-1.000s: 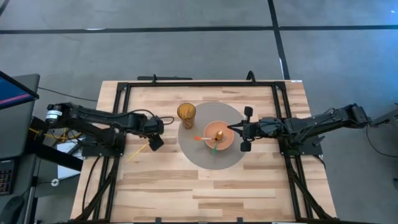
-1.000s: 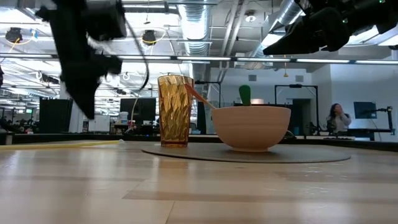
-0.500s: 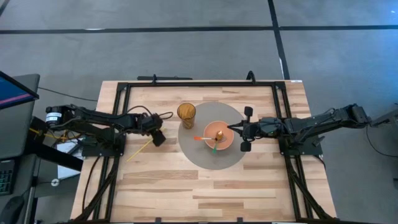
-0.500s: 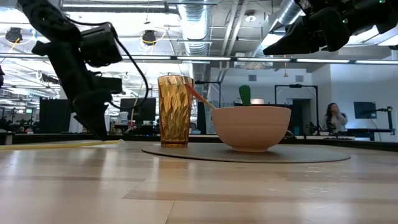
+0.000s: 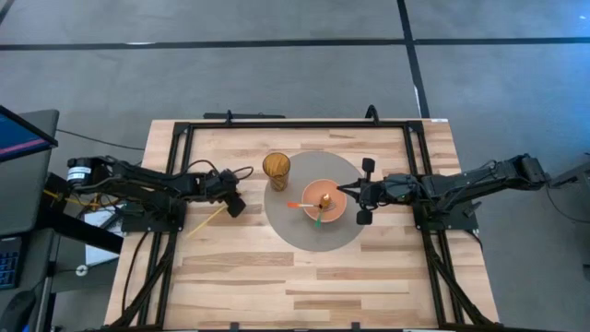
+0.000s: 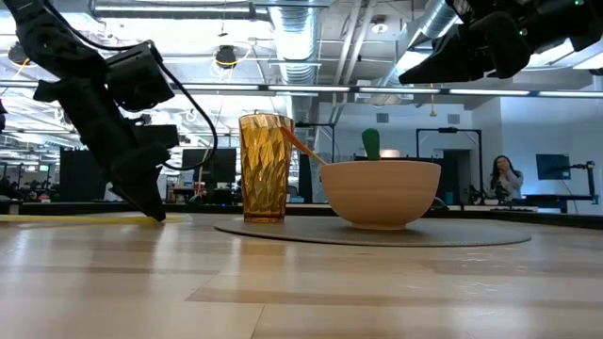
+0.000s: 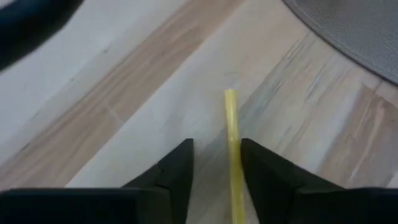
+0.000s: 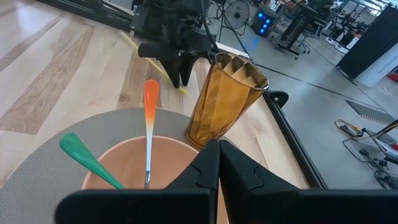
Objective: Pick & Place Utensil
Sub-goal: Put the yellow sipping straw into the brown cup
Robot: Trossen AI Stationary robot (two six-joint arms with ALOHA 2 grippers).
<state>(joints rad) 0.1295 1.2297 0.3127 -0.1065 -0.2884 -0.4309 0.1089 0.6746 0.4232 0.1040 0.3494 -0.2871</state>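
Note:
A thin yellow utensil [image 5: 206, 222] lies flat on the wooden table, left of the grey round mat [image 5: 309, 238]. My left gripper [image 5: 234, 206] is down at the utensil's end nearest the mat. It is open and points steeply down, one finger on each side of the yellow stick [image 7: 232, 134]. A pink bowl [image 5: 324, 199] on the mat holds an orange-handled utensil [image 8: 150, 107] and a green-handled one [image 8: 87, 158]. My right gripper [image 8: 217, 157] is shut, holds nothing and hovers beside the bowl's right rim. My left gripper comes at the yellow utensil's mat-side end [image 7: 234, 155] from above, slanting down, with its fingers along the stick. The stick lies on the table close against one finger [image 7: 261, 171]. I cannot tell whether that finger touches it.
An amber faceted cup [image 5: 276, 169] stands on the mat's far left part, close to my left gripper. A black frame [image 5: 277, 124] runs round the table. Bare wood lies toward the near edge. A person shows in the room behind in the low view.
My left gripper has come down from well above the table to its surface at the yellow utensil's end, tipping from almost straight down to a slant toward the mat as it sank. The utensil, the bowl and the cup have stayed put.

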